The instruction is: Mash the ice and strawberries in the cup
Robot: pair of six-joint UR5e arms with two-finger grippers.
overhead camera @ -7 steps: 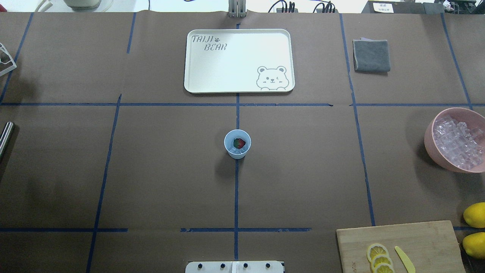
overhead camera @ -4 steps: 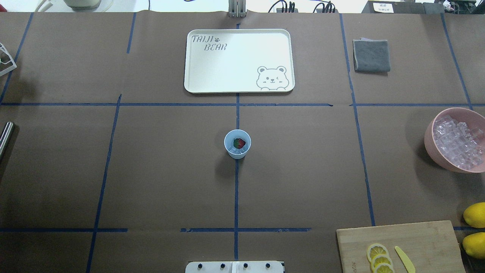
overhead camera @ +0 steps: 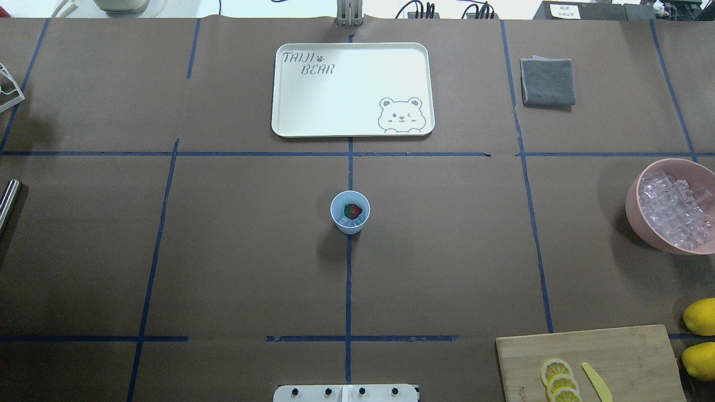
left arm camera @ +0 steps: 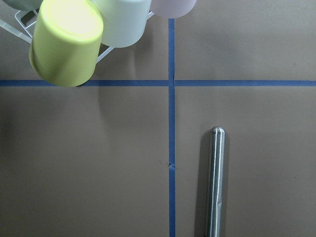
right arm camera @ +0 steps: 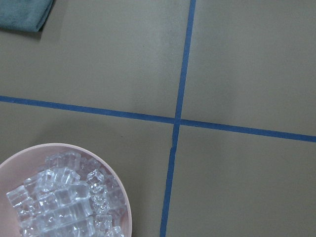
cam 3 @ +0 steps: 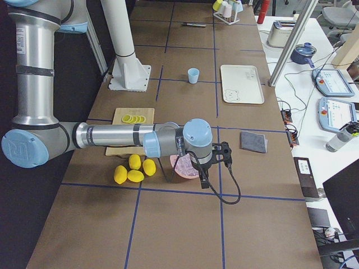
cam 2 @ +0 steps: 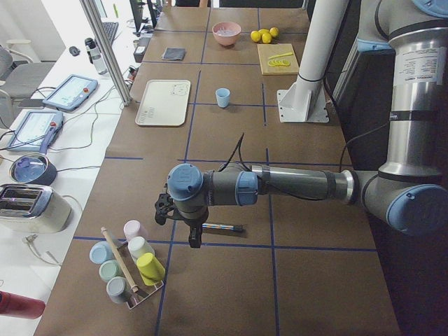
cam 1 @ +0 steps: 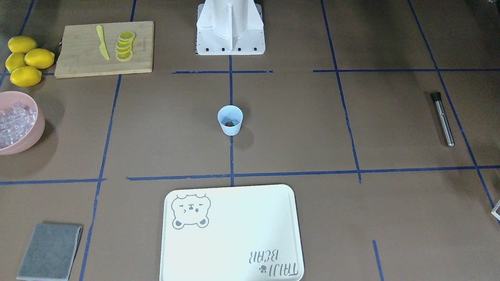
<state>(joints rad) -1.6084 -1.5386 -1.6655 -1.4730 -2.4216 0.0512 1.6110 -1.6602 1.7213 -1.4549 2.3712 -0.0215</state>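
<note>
1. Now, centre of the table (overhead camera: 251, 251): the cup (overhead camera: 349, 211) stands upright on the blue tape cross-line, alone, with nothing touching it.
2. Inside it sits the strawberry (overhead camera: 352, 210), red with a touch of green, on pale bits of ice (overhead camera: 346, 221) at the bottom.
3. Over on the robot's left, the left gripper (cam 2: 194, 236) hangs point-down above the table. It is close to a metal rod (cam 1: 443, 118) lying flat and near a rack of cups (cam 2: 129, 269). Wide or narrow jaws? Cannot tell from the side view.
4. Its wrist camera looks straight down on that rod, just to one side of a tape line, and no fingers show.
5. On the other side, the right gripper (cam 3: 202, 180) hovers beside the pink bowl (overhead camera: 634, 215), which is heaped with clear cubes (overhead camera: 676, 209). Jaw state: cannot tell here either.
6. Well away from the cup: a bear-print tray (overhead camera: 352, 89), a folded grey cloth (overhead camera: 547, 82), and a cutting board (overhead camera: 625, 357). On the board are lemon slices (overhead camera: 558, 378) and a yellow knife (overhead camera: 596, 381).
7. Whole lemons (cam 1: 25, 58) lie just beside the board.
</note>
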